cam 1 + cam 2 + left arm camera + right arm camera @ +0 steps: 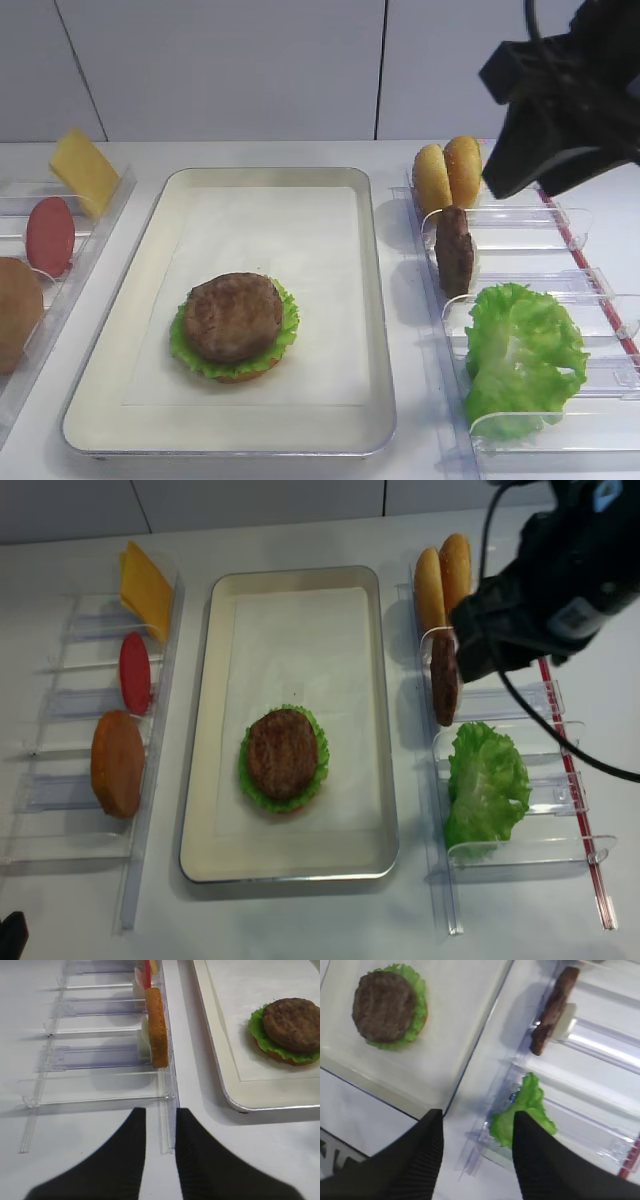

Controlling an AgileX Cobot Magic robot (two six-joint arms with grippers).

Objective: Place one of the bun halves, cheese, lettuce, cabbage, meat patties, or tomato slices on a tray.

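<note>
- Now I see the right gripper (477,1147) about half open, holding nothing; the left gripper (160,1132) is nearly closed, empty.
- Spare meat patty (454,250) stands on edge, long axis 12-to-6, at the tray's (375,300) 3 o'clock.

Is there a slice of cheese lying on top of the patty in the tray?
No, the meat patty is bare on top, over lettuce; the cheese stands in the left rack.
</note>
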